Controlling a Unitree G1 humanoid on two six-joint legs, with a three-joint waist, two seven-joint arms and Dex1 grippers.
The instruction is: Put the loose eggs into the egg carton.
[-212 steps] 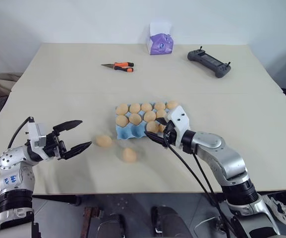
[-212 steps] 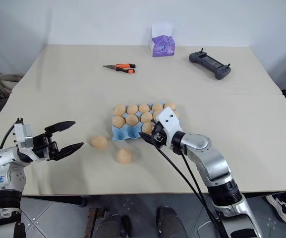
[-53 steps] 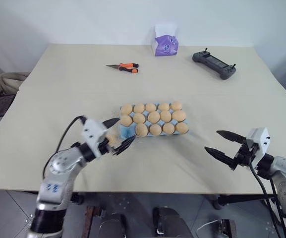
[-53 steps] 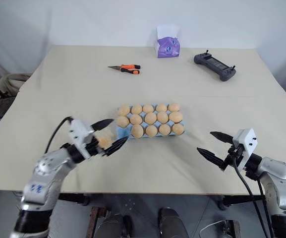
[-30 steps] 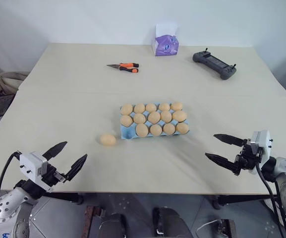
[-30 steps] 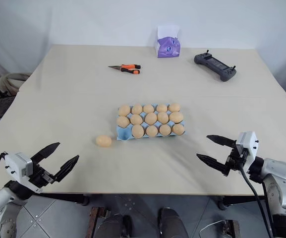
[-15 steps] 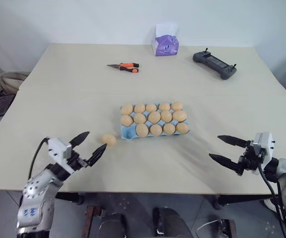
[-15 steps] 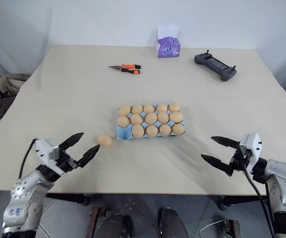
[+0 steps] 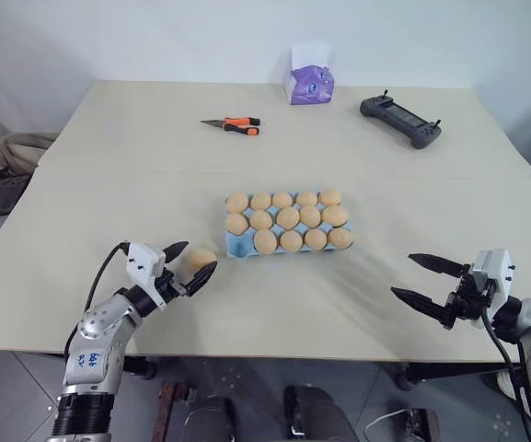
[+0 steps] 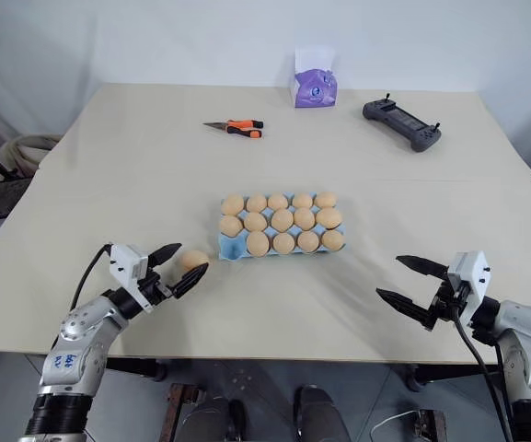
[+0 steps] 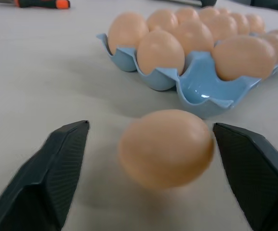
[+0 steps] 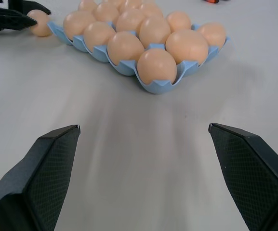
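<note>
One loose egg (image 9: 202, 259) lies on the table just left of the egg carton (image 9: 238, 245). The light blue carton holds several eggs, and its near-left cup (image 11: 201, 94) is empty. My left gripper (image 9: 197, 258) is level at the table with one finger on each side of the loose egg (image 11: 166, 147). In the left wrist view a gap shows between the egg and each finger, so the gripper is open. My right gripper (image 9: 403, 274) hovers open and empty near the table's front right edge, well clear of the carton (image 12: 153, 86).
At the back of the table lie orange-handled pliers (image 9: 228, 123), a purple tissue box (image 9: 308, 81) and a black controller (image 9: 399, 120). The table's front edge runs just below both grippers.
My left gripper has moved forward and right to the loose egg, and its fingers are still wide open around it. The right gripper has moved right, away from the carton, and opened wider.
</note>
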